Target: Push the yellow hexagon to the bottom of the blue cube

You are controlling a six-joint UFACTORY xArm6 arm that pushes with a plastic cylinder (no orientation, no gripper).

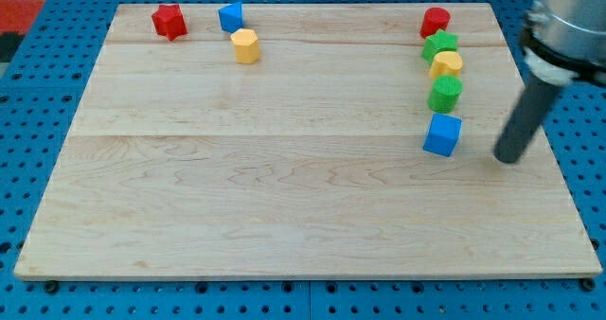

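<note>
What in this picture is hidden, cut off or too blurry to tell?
- The arm: blurred, cut off by the view's top-right edge.
- My tip, right of the blue cube: whether it touches the board is unclear.
- The yellow block in the right-hand column: partly covered by the green blocks, shape unclear.

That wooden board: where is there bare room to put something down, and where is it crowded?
Bare wood spans the middle and whole bottom, between the yellow hexagon and the blue cube. Crowded: the right column of red cylinder, green star, yellow block, green cylinder. My tip stands right of the cube.
</note>
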